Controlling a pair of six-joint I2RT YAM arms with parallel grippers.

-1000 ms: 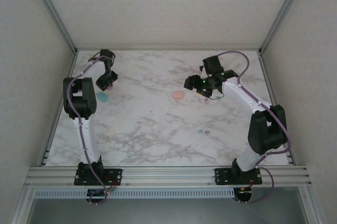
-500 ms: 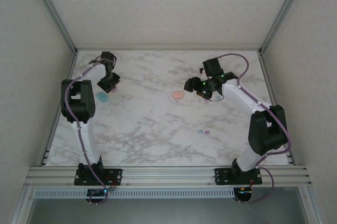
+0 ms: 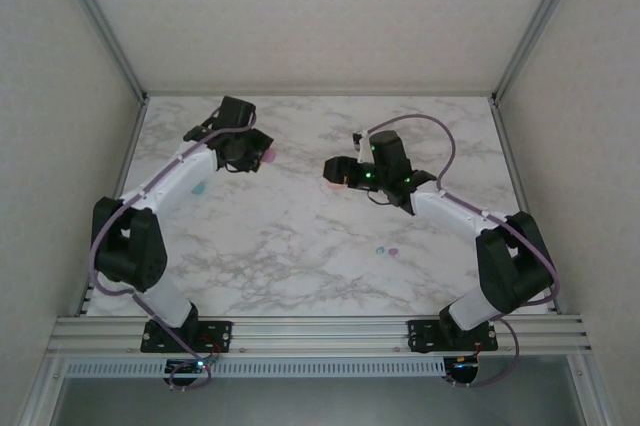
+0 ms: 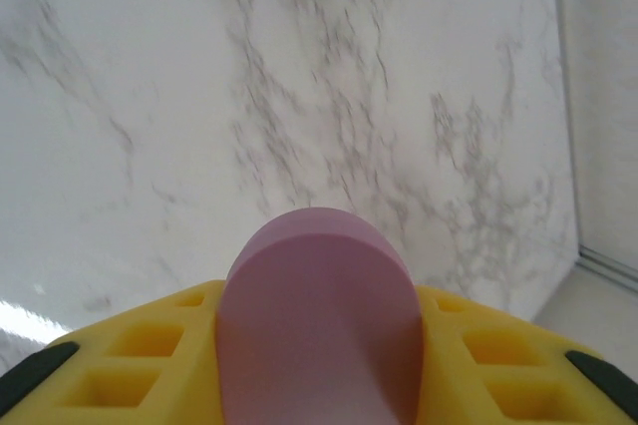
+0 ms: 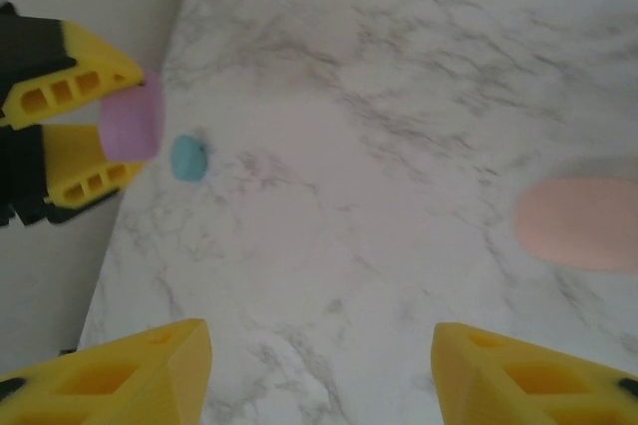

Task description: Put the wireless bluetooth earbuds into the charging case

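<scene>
Earbuds (image 3: 380, 248) on table (image 3: 300, 266), case (image 5: 583, 223) seemingly behind

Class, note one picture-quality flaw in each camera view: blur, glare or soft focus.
Left wrist view: the purple case, gripped by the left end effector, sits so close that it looks soft, and a bright patch washes out the table at lower left. Right wrist view: the peach case has smeared edges. Top external view: even light, but the earbuds are mere specks.

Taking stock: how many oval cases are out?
3: purple case in the left gripper, teal case on the table near it, peach case by the right gripper. Others may be hidden.
</scene>
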